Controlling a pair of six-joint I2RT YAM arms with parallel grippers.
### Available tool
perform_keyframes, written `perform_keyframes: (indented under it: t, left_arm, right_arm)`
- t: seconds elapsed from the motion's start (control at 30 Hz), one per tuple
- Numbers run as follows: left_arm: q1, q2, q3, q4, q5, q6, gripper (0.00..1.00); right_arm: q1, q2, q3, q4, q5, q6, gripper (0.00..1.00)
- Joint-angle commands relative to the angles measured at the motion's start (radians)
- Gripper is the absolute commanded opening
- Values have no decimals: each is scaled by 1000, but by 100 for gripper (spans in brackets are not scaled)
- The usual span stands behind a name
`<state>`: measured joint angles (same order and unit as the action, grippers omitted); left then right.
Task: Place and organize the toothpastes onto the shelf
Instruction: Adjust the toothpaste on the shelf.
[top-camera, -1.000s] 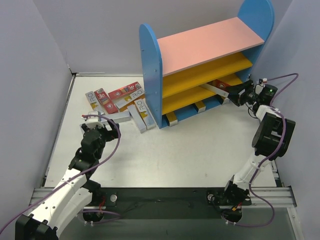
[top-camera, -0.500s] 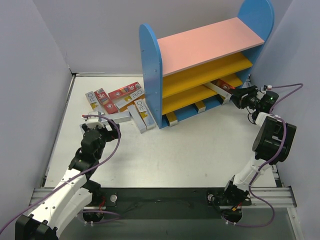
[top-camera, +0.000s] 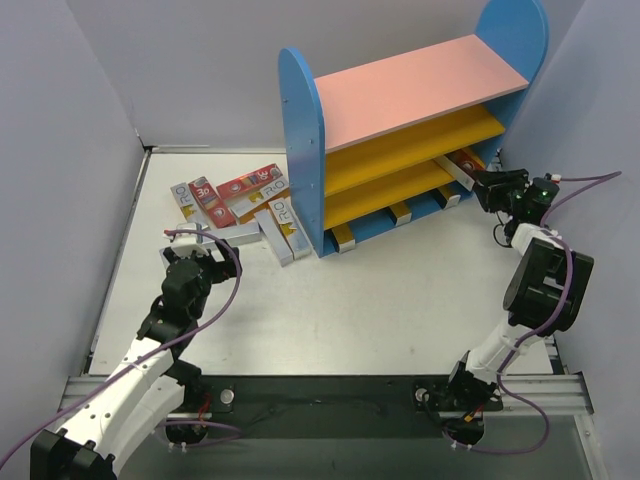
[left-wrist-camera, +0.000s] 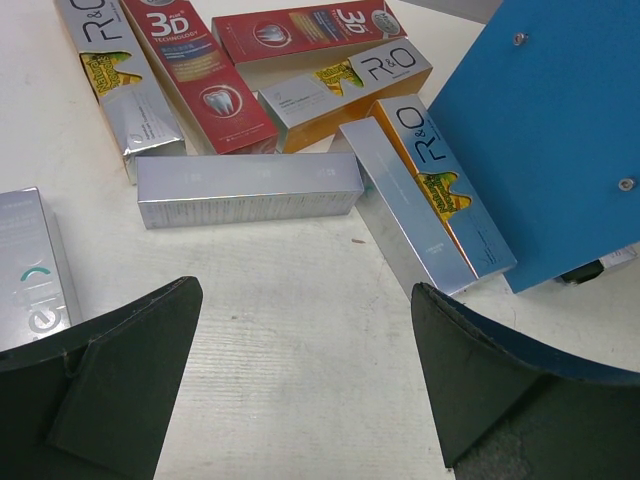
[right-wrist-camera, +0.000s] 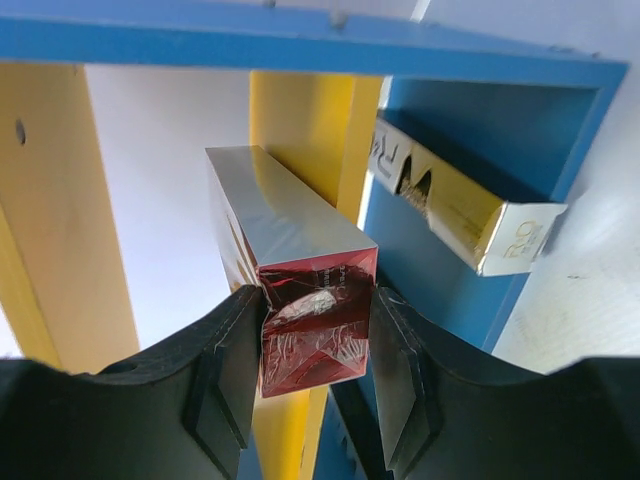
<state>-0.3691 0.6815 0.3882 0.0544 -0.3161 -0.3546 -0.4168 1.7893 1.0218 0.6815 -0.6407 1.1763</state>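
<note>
The right gripper (top-camera: 492, 187) is closed around the red end of a silver toothpaste box (right-wrist-camera: 290, 215), one finger pressed to each side. The box stretches straight ahead of the gripper, and its far end reaches into the right end of the shelf (top-camera: 300, 130) beside a yellow board (right-wrist-camera: 300, 130). It is not clear whether the box rests on that board. In the right wrist view, a gold and silver R&O box (right-wrist-camera: 450, 205) lies just to the right of the held one, against the shelf's blue wood.

The left gripper (top-camera: 192, 245) is held well above the white table (top-camera: 380, 290) with its jaws spread wide and nothing between them. Directly ahead of it a plain silver box (left-wrist-camera: 248, 188) lies crosswise. Beyond that is a loose pile of toothpaste boxes (top-camera: 240, 205), with two red 3D boxes (left-wrist-camera: 195, 70) and several silver R&O ones overlapping at angles. Ahead and to the gripper's right, two more long boxes (left-wrist-camera: 440, 190) lie side by side, touching the shelf's blue side panel (left-wrist-camera: 540, 130). Another silver box (left-wrist-camera: 30, 270) lies close by the gripper's left finger.
</note>
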Motion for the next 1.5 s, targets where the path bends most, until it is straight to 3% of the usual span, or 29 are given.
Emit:
perform_keyframes:
  t: [0.0,0.43,0.63,0.97,1.47]
  left_arm:
    - [6,-14,-2,24,2,9,97]
    - [6,-28,-8,21,-5,8,97]
    - [6,-36,-11,21,-8,6,97]
    - [6,-45,-12,22,-11,8,97]
    - [1,-57,-14,27,-1,5,97]
  right_arm:
    - [38,-82,63,-22,149,-18,14]
    - [113,-74,100,-131,335,-14,17]
    - [138,-73,106,-171,372,-15,27]
    - [150,-73,127,-272,349,-73,53]
    - [147,-59,187,-312,285,-106,69]
